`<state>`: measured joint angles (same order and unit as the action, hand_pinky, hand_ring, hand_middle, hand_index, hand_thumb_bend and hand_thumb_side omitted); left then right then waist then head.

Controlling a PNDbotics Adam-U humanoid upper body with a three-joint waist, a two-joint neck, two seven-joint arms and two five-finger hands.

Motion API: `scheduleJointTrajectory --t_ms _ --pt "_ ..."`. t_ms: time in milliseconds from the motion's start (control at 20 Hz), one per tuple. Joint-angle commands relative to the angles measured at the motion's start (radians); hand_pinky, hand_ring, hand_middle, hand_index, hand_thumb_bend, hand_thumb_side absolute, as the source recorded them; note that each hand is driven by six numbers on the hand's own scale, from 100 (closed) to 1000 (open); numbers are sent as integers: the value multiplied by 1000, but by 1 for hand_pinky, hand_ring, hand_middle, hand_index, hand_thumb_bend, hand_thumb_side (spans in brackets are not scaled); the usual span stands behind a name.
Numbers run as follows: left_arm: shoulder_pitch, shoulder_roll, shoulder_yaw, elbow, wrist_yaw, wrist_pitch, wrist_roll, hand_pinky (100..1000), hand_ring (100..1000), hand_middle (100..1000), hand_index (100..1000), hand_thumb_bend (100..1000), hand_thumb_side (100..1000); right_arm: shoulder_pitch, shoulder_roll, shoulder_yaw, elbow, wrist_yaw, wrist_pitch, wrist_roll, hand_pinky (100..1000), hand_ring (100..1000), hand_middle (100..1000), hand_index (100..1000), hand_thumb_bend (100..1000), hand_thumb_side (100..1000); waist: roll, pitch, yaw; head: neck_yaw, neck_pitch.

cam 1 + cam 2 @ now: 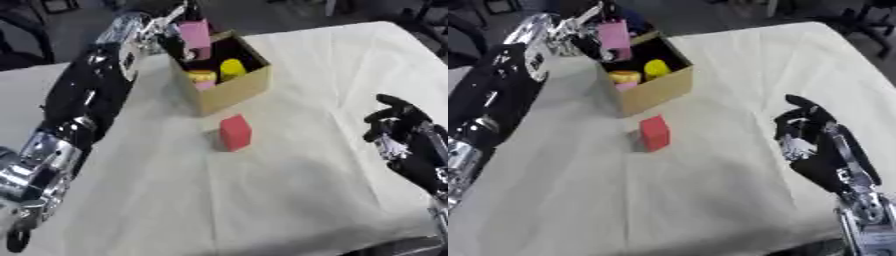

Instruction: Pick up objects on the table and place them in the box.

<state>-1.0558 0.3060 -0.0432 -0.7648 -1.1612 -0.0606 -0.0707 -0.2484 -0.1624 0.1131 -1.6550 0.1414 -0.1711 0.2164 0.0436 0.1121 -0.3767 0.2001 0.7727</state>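
Risk is sitting at the box [229,90] rim: your left hand [166,30] is holding the pink block [194,34] over the far corner, fingers curled round it, and if you are letting go off-centre it may catch the wall and tip out. The red block [234,132] is waiting on the table [306,170] just in front of the box. Your right hand [807,135] is idling at the right, fingers half curled on nothing — yellow and pink shapes inside the box are easy to make out.
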Motion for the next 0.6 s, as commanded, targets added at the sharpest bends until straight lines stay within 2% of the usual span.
scheduleJointTrajectory --t_ms 50,150,300,450,600 --pt "-25 -1 21 21 -35 28 63 754 728 769 900 494 186 -17 -1 2 -9 -6 -3 6 555 531 611 898 100 426 -21 -2 -3 2 -3" --pt "-23 1 23 28 -32 29 73 768 747 805 933 534 335 -17 -2 0 -8 -5 -2 5 555 531 611 898 100 426 -22 -3 -2 2 -3" --pt "-24 8 26 24 -11 23 87 784 767 845 967 567 475 -16 -1 -1 -8 -5 -3 5 555 530 611 898 100 426 -21 -4 1 2 -3" --pt "-23 14 21 14 15 12 94 787 772 861 977 578 529 -15 0 -1 -8 -5 -3 6 556 530 611 898 100 426 -21 -5 3 2 -3" --pt "-20 23 15 -9 49 -2 100 773 753 826 956 550 489 -16 0 -3 -8 -4 -3 6 556 530 611 898 100 426 -22 -5 5 1 -3"
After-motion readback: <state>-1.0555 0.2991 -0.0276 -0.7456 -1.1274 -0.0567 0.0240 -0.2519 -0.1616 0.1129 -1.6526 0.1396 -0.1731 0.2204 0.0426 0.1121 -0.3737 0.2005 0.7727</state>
